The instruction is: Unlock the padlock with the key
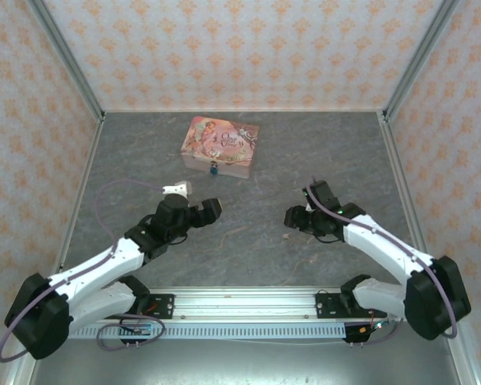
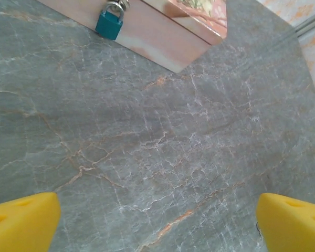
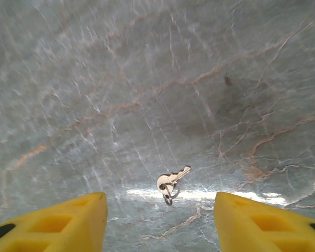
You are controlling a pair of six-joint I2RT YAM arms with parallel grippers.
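Plainly falls to the right gripper [image 3: 160, 223], jaws partway apart and empty, with the key [image 3: 171, 182] flat on the table [image 3: 147, 79] just ahead, between the yellow fingers [image 3: 68, 220], shaft slanting up and right, ringed bow nearest. Leaves the left gripper [image 2: 157, 220] wide open and empty, facing the padlock [image 2: 109, 23] hung on the pink tin [image 2: 163, 42], well apart from the key.
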